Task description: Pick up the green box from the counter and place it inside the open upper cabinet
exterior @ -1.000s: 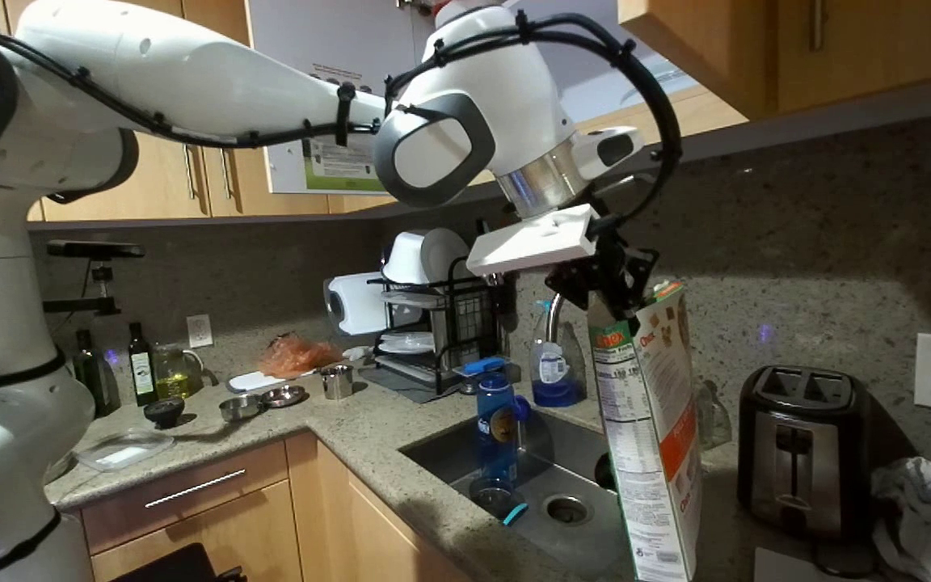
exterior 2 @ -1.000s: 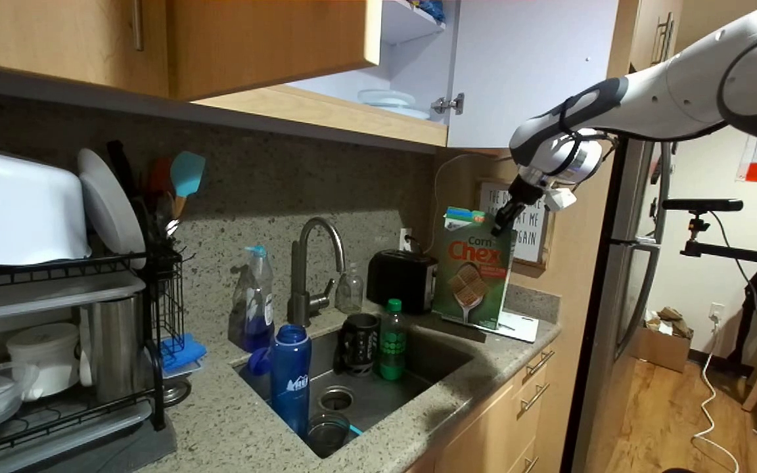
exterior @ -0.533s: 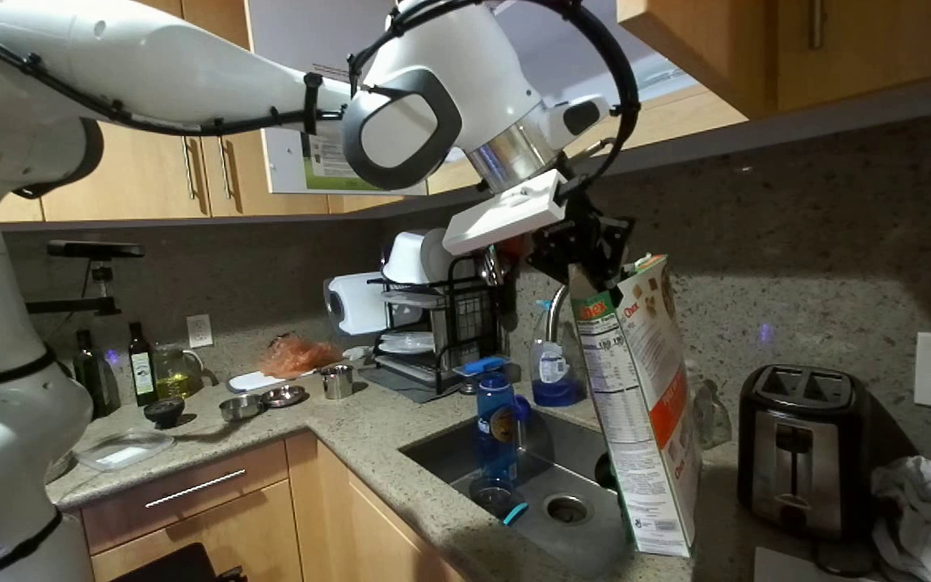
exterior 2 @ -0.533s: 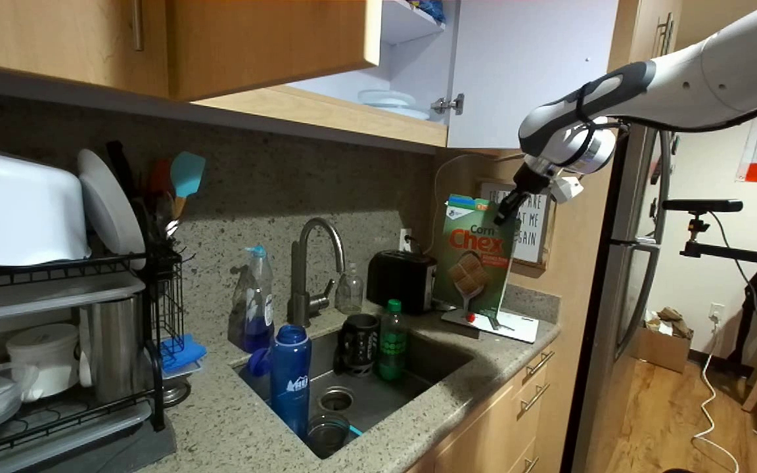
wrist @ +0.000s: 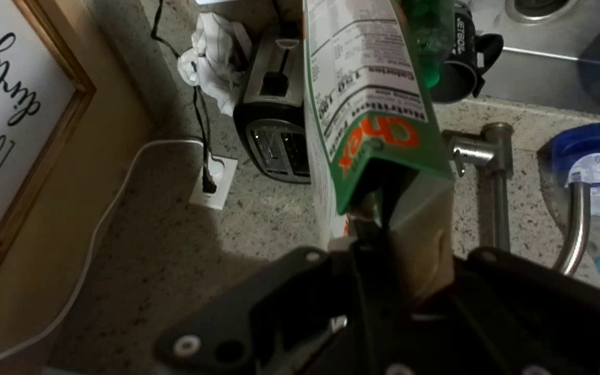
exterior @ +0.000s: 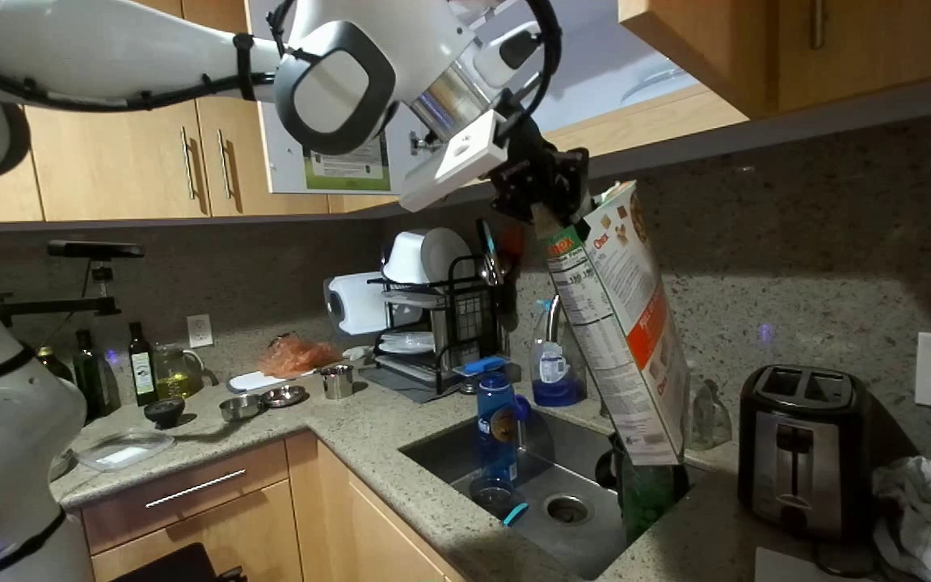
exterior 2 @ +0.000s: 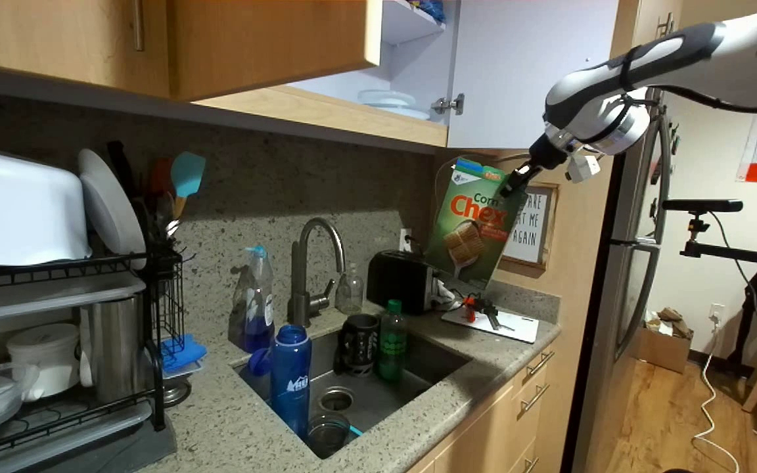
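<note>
The green box (exterior: 631, 323) hangs tilted in the air, its lower end above the counter (exterior: 368, 440) beside the sink. My gripper (exterior: 564, 222) is shut on the box's top edge, at one upper corner. In an exterior view the printed front of the green box (exterior 2: 470, 230) faces the camera. The wrist view shows the open top flaps of the green box (wrist: 367, 88) between the dark fingers; the fingertips are partly hidden. The upper cabinet (exterior 2: 326, 112) stands open above the sink, higher than the box, with plates inside on its bottom.
An open cabinet door (exterior 2: 529, 72) hangs near the arm. Below are a toaster (exterior 2: 399, 279), a faucet (exterior 2: 299, 276), a green bottle (exterior 2: 391, 341) and a blue bottle (exterior 2: 290, 387) in the sink. A framed sign (exterior 2: 528, 230) hangs behind the box.
My gripper has risen and drawn back with the green box. The box has left the counter and tilts more, uncovering the white board and the items on it.
</note>
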`<state>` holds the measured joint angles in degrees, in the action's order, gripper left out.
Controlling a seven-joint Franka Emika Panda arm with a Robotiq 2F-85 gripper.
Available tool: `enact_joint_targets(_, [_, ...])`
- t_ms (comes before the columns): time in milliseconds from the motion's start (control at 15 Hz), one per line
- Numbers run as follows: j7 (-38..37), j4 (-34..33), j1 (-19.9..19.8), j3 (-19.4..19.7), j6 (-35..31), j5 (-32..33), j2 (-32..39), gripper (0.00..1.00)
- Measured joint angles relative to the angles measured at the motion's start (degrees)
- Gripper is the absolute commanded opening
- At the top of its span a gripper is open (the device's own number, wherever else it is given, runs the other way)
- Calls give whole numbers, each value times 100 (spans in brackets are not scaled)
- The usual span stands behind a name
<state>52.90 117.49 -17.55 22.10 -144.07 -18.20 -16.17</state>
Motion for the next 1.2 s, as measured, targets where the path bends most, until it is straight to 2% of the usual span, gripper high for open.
enact_joint_targets(533, [-1, 313, 539, 345, -281, 3, -937, 7])
enact_joint_targets(1200, [-34, 406, 1389, 320, -1098, 234, -1694, 7])
